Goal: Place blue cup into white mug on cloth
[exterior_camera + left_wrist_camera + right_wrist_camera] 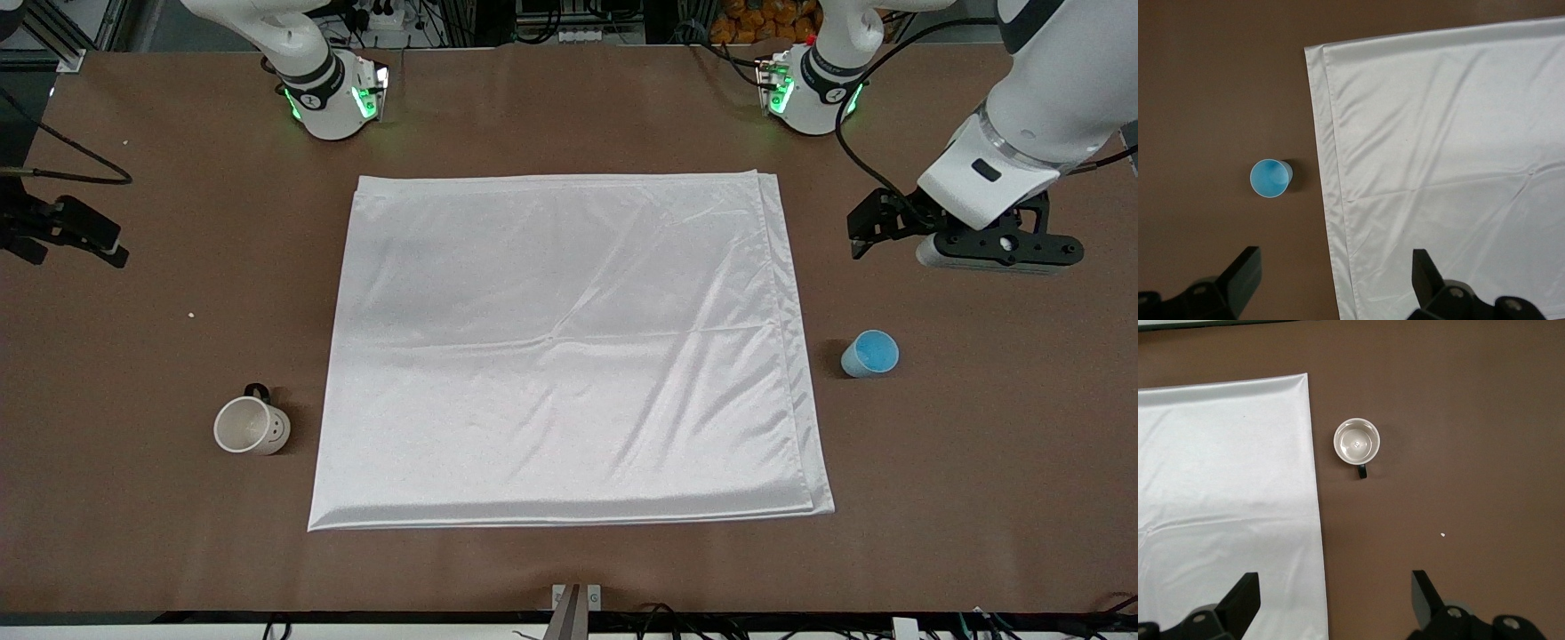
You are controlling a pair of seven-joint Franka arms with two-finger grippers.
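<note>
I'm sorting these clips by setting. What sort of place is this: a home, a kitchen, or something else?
Most likely a robotics lab: two arms mounted on a brown table, cables and metal framing along its edge, and only staged props, a cloth, a white mug and a blue cup.

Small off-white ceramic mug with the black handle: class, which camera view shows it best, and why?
The right wrist view: it looks straight down into the small off-white ceramic mug, showing rim, inside and handle. The front view shows the mug smaller, from its side, with its dots. The left wrist view does not show it.

Light-blue cup (869, 353); white, black-handled, dark-dotted mug (252, 425); shiny white cloth (569, 347); brown table (978, 462).
</note>
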